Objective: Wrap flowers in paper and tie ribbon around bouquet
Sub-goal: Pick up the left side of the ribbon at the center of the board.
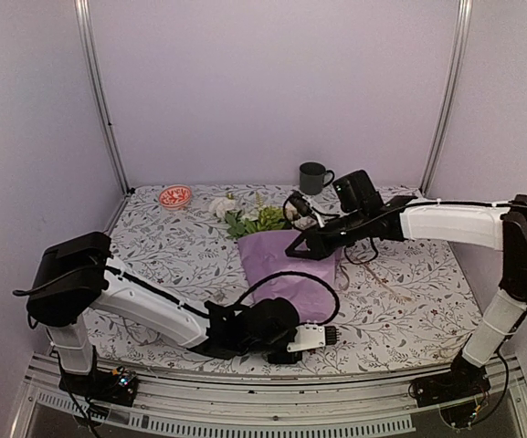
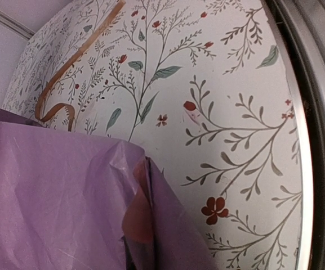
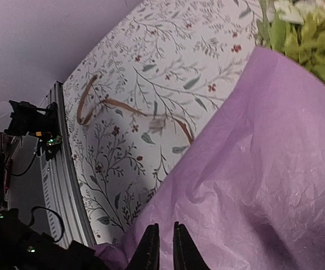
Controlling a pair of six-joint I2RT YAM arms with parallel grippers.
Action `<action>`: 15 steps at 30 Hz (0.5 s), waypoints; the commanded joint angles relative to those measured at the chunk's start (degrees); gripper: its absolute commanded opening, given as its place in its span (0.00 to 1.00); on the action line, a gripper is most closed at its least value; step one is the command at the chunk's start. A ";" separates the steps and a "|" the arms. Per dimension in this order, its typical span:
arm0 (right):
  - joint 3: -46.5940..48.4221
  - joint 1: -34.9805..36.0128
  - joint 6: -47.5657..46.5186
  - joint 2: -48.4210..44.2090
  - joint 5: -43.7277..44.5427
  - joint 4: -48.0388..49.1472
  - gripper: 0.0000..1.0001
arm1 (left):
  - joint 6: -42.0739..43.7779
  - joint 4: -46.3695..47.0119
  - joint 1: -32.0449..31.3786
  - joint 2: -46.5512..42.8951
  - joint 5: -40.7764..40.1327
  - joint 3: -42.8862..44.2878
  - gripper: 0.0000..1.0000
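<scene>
You are holding the left gripper (image 1: pixel 325 337) at the near edge, jaws together, beside the paper (image 1: pixel 286 269). Your right gripper (image 3: pixel 166 247) is hovering over the paper, fingers a sliver apart. The paper is covering the flowers (image 1: pixel 256 219) mid-table, and the ribbon (image 3: pixel 123 107) is lying to its right.

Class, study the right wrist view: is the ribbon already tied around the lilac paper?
No, the ribbon lies loose in a curl on the floral cloth, beside the paper.
</scene>
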 commanded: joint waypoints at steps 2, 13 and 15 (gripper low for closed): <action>-3.36 -0.76 0.35 10.41 -3.46 4.32 0.08 | -1.14 0.32 -0.80 0.02 1.15 1.33 0.00; -8.76 -1.82 3.17 15.79 4.27 6.45 0.06 | -10.73 -1.05 -0.07 -9.99 -2.76 2.17 0.99; -9.31 -1.81 3.66 15.79 4.44 6.87 0.06 | -18.28 -7.00 0.83 -14.04 -7.22 3.74 0.99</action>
